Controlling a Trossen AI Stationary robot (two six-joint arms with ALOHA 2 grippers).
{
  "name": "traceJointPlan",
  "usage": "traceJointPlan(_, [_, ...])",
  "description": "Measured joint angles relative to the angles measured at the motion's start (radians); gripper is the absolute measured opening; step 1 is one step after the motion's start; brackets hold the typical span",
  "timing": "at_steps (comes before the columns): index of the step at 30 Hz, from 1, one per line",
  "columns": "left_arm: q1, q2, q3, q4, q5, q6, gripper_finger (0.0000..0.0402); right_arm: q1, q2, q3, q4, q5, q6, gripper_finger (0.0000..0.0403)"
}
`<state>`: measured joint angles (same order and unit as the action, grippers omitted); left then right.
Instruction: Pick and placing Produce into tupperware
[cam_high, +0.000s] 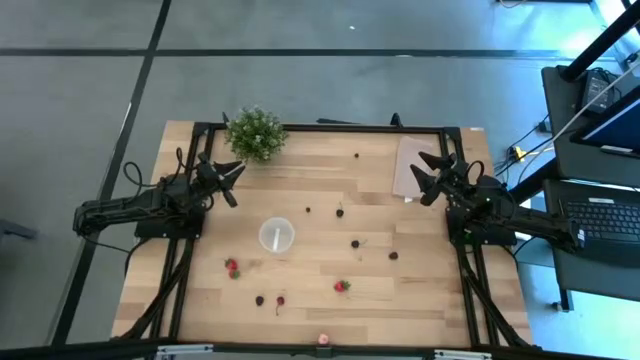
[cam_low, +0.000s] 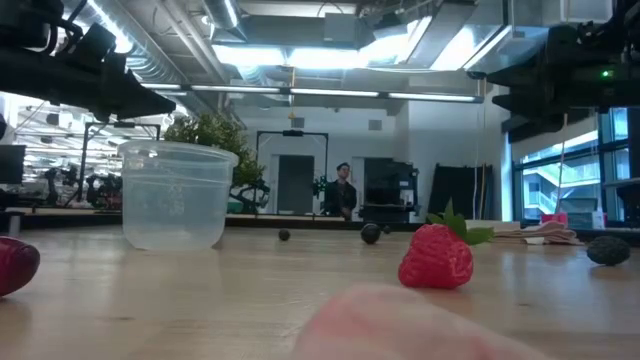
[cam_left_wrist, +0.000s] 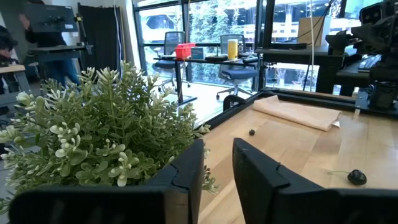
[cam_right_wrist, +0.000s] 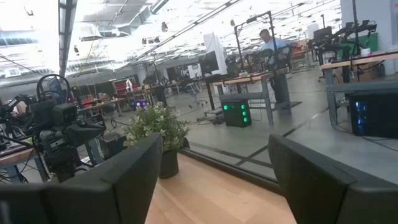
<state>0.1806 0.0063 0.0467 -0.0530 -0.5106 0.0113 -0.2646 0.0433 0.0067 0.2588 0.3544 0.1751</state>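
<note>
The cup (cam_high: 277, 236) stands empty mid-table. Strawberries (cam_high: 232, 267) and dark berries (cam_high: 355, 243) lie scattered around it, none inside. The left gripper (cam_high: 232, 181) hovers beyond the cup near the plant (cam_high: 256, 133), fingers slightly parted, holding nothing. The right gripper (cam_high: 428, 176) hangs well to the cup's right, wide open, holding nothing.

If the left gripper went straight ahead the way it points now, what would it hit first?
Most likely the potted plant. In the left wrist view its foliage sits just beyond the left gripper and its open fingers, slightly off to one side. From above the plant looks close, though the gripper's height relative to it is unclear.
</note>
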Motion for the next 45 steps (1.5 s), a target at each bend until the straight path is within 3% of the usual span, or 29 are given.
traceJointPlan(32, [0.0, 0.0, 0.0, 0.0, 0.0, 0.0, 0.0124, 0.0, 0.0, 0.0, 0.0, 0.0, 0.0, 0.0295])
traceJointPlan(45, [0.0, 0.0, 0.0, 0.0, 0.0, 0.0, 0.011, 0.0, 0.0, 0.0, 0.0, 0.0, 0.0, 0.0295])
